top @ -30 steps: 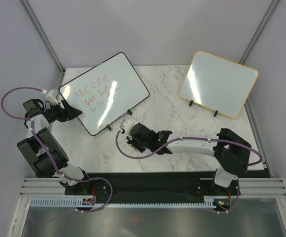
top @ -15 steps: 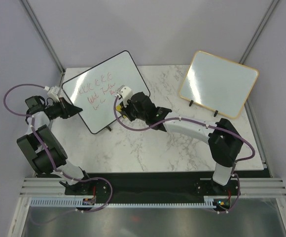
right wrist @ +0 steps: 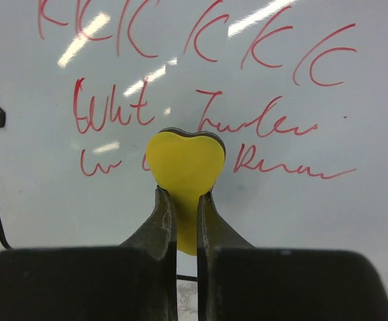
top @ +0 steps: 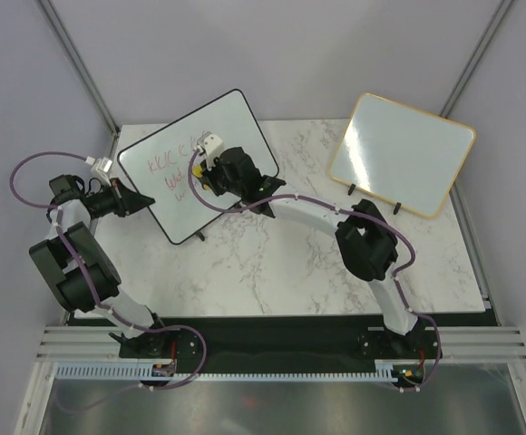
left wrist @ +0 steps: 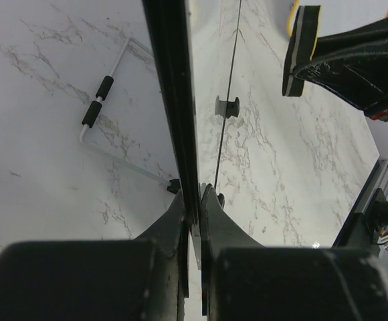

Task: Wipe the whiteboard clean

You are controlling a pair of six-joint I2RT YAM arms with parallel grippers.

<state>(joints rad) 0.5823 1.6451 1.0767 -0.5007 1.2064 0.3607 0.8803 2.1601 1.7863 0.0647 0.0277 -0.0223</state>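
Whiteboard (top: 231, 127) far left, red scribbles (right wrist: 267, 47) on face. Left gripper (left wrist: 192, 204) pinching its left edge. Right gripper (right wrist: 186, 200) pinching yellow eraser (right wrist: 184, 164) at scribbles.

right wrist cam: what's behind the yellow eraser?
The whiteboard, with red writing on both sides. Any strokes directly behind the eraser are covered and can't be seen.

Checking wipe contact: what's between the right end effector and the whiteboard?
A yellow heart-shaped eraser, clamped by the right end effector, facing the whiteboard; seen in right wrist view.
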